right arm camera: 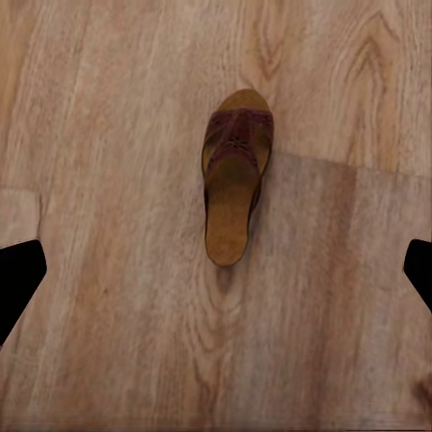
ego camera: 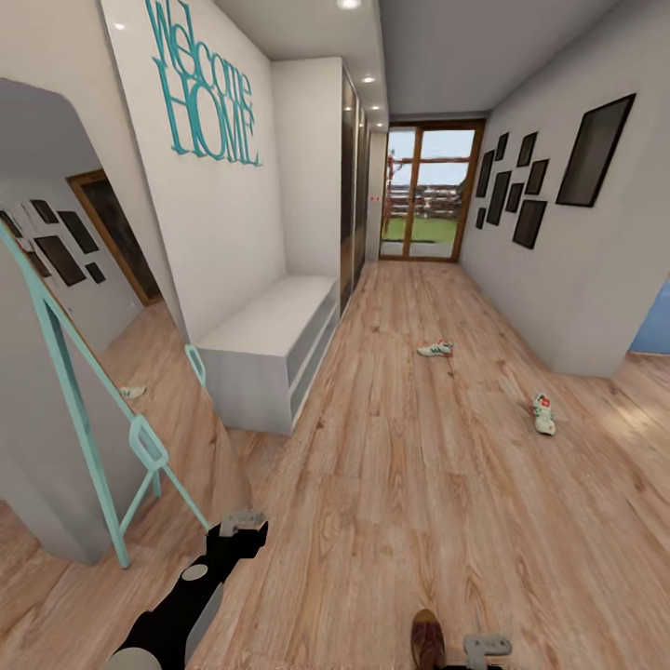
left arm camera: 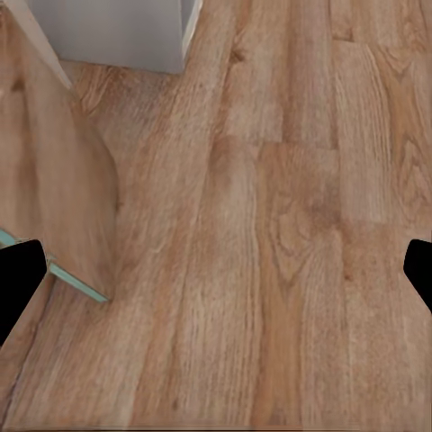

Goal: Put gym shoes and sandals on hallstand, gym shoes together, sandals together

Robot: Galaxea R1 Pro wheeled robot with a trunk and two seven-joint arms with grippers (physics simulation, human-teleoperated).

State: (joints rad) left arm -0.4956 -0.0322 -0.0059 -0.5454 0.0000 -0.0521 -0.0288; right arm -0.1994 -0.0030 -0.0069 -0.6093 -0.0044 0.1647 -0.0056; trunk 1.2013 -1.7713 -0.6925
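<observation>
Two gym shoes lie on the corridor floor [ego camera: 400, 484], well apart: one shoe [ego camera: 435, 349] mid-corridor, the other shoe [ego camera: 543, 414] nearer the right wall. One brown sandal [ego camera: 427, 638] lies on the floor at the bottom edge of the head view, just beside the right pincer [ego camera: 487, 645]. From the right wrist camera the sandal [right arm camera: 233, 186] rests flat on its tan sole, strap side up, on the planks [right arm camera: 108, 135]; the right pincer [right arm camera: 216, 270] hangs above it with its dark fingertips [right arm camera: 18, 283] spread wide at the picture's two edges, gripping nothing.

The left pincer [ego camera: 242, 523] hangs over bare floor near the foot of a teal-framed mirror [ego camera: 88, 400]. In its wrist view the fingertips [left arm camera: 18, 288] are likewise wide apart, with planks [left arm camera: 270, 270] between them, a corner of the grey bench [left arm camera: 117, 31] and a strip of the teal frame [left arm camera: 76, 279] beyond.

The low grey bench [ego camera: 274, 349] stands against the left wall under teal "Welcome HOME" lettering [ego camera: 205, 88]. Dark picture frames [ego camera: 596, 149] hang on the right wall, and a glazed door [ego camera: 430, 191] closes the corridor's far end.
</observation>
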